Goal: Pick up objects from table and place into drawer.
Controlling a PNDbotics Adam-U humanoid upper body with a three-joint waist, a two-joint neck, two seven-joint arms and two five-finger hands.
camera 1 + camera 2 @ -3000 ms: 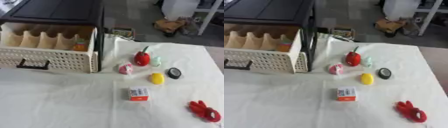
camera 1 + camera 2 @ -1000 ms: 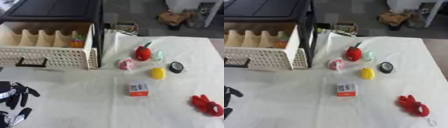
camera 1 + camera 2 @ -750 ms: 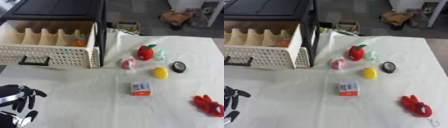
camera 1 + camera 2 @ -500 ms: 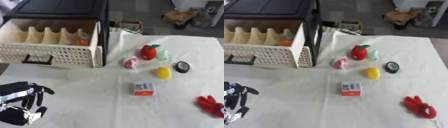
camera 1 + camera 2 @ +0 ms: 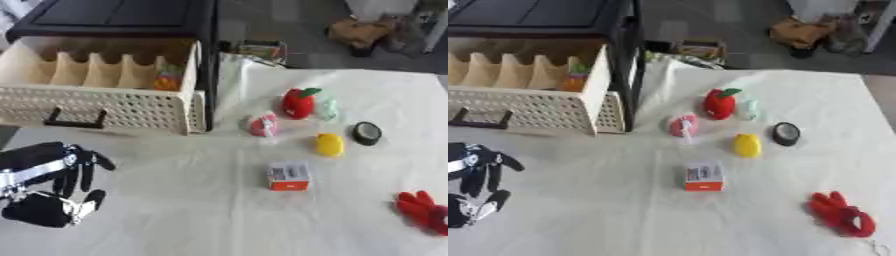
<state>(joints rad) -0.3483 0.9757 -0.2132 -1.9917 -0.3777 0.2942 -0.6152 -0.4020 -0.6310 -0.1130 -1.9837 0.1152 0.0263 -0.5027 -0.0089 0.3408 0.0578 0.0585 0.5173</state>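
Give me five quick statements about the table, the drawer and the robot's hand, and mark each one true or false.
1. The drawer is pulled open. True.
2. The left hand is holding the small white and orange box. False: the hand is at the lower left with its fingers spread and holds nothing; the box lies apart from it on the table.
3. The red apple toy stands farther from the robot than the yellow object. True.
4. The drawer is completely empty. False: an orange item sits in its rightmost compartment.
5. The red object lies at the near right of the table. True.
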